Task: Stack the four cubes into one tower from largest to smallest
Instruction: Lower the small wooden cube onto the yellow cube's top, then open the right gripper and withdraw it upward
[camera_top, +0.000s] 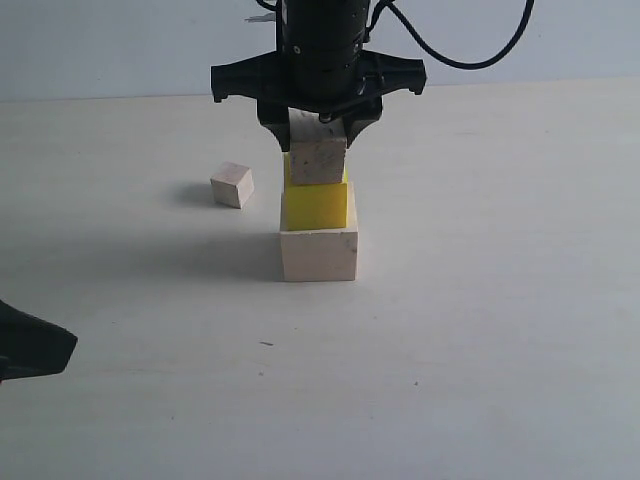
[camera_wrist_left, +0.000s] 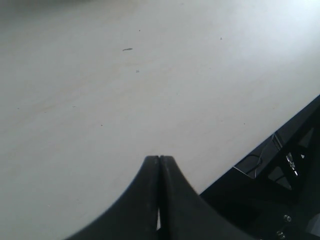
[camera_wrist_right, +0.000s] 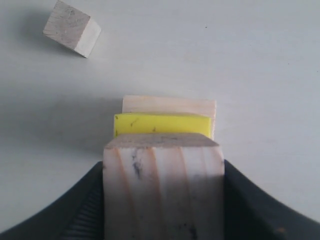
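Observation:
My right gripper (camera_top: 318, 135) comes down from above, shut on the speckled medium wood cube (camera_top: 318, 160), one finger on each side of it. That cube is directly over the yellow cube (camera_top: 315, 208), which rests on the large pale cube (camera_top: 318, 255). Whether the medium cube touches the yellow one I cannot tell. In the right wrist view the medium cube (camera_wrist_right: 163, 190) fills the space between the jaws of the right gripper (camera_wrist_right: 163, 200), with the yellow cube (camera_wrist_right: 161, 125) and large cube (camera_wrist_right: 170, 104) beyond. The small cube (camera_top: 232, 185) lies alone to the left. My left gripper (camera_wrist_left: 159, 159) is shut and holds nothing.
The left gripper (camera_top: 35, 345) hangs well above the near left edge of the pale table. In the left wrist view the table's edge and a dark frame (camera_wrist_left: 280, 170) with cables show past its fingers. The small cube (camera_wrist_right: 72, 28) casts a soft shadow.

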